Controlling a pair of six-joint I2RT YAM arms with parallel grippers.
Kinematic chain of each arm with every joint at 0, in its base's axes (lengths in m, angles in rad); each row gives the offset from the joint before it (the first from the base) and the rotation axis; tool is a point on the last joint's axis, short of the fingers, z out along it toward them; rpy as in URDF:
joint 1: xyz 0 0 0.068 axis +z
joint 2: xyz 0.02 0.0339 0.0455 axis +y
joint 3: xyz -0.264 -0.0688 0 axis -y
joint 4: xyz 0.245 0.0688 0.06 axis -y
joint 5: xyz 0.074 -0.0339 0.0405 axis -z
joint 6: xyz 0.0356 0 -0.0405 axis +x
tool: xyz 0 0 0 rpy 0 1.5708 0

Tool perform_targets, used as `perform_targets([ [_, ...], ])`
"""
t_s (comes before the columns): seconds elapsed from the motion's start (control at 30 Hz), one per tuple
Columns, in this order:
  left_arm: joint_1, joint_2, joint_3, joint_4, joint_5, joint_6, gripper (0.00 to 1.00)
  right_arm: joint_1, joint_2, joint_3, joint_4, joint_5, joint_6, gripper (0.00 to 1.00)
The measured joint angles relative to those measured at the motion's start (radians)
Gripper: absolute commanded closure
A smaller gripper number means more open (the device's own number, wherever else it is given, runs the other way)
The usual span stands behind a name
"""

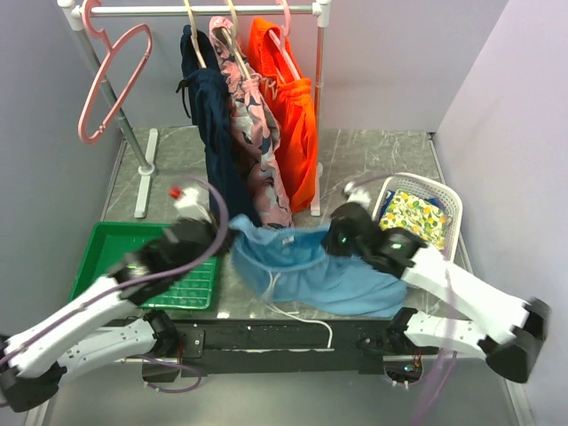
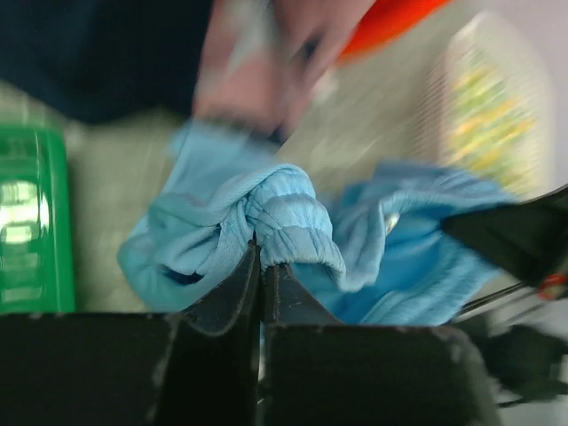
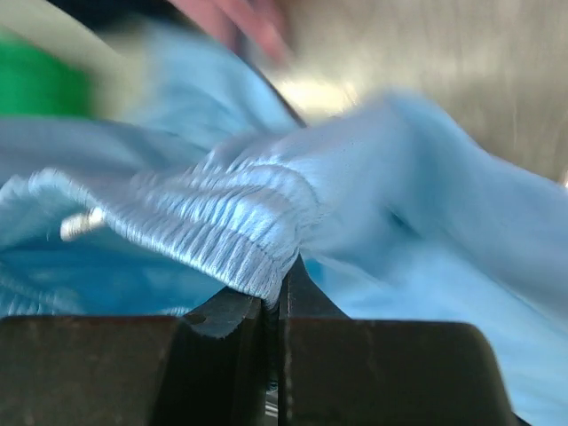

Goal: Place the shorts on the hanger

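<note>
The light blue shorts hang stretched between both grippers over the table's front, the waistband held up and the legs drooping. My left gripper is shut on the waistband's left end, the ribbed band bunched at its tips. My right gripper is shut on the waistband's right end. The bare pink hanger hangs by its hook at the left end of the rail, far up and left of both grippers.
A white clothes rail at the back holds navy, patterned pink and orange garments on hangers. A green tray lies front left. A white basket with a yellow printed cloth stands right.
</note>
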Motion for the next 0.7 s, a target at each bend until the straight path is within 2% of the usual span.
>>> perform_targets([
  [0.07, 0.0, 0.02, -0.132, 0.028, 0.031, -0.024, 0.91, -0.017, 0.053, -0.103, 0.016, -0.05, 0.004, 1.0],
  [0.13, 0.0, 0.048, -0.243, 0.056, 0.056, -0.05, 0.86, -0.025, 0.093, -0.145, 0.031, -0.08, 0.008, 1.0],
  [0.2, 0.0, 0.064, -0.294, 0.063, 0.068, -0.067, 0.7, -0.026, 0.101, -0.154, 0.07, -0.096, 0.012, 1.0],
  [0.23, 0.0, 0.066, -0.304, 0.068, 0.072, -0.076, 0.66, -0.028, 0.101, -0.154, 0.092, -0.101, 0.014, 1.0],
  [0.33, 0.001, 0.051, -0.304, 0.104, 0.084, -0.075, 0.53, -0.029, 0.104, -0.156, 0.156, -0.117, 0.016, 1.0],
  [0.37, 0.001, 0.037, -0.302, 0.113, 0.09, -0.068, 0.43, -0.029, 0.104, -0.161, 0.173, -0.121, 0.018, 1.0],
  [0.4, 0.001, 0.024, -0.298, 0.115, 0.095, -0.06, 0.4, -0.03, 0.104, -0.166, 0.186, -0.125, 0.019, 1.0],
  [0.6, 0.001, -0.097, -0.188, 0.087, 0.171, 0.05, 0.25, -0.03, 0.104, -0.207, 0.232, -0.137, 0.027, 1.0],
  [0.67, 0.001, -0.14, -0.127, 0.082, 0.189, 0.086, 0.16, -0.03, 0.104, -0.212, 0.243, -0.139, 0.027, 1.0],
  [0.7, 0.001, -0.157, -0.097, 0.082, 0.192, 0.103, 0.17, -0.03, 0.104, -0.216, 0.251, -0.141, 0.027, 1.0],
])
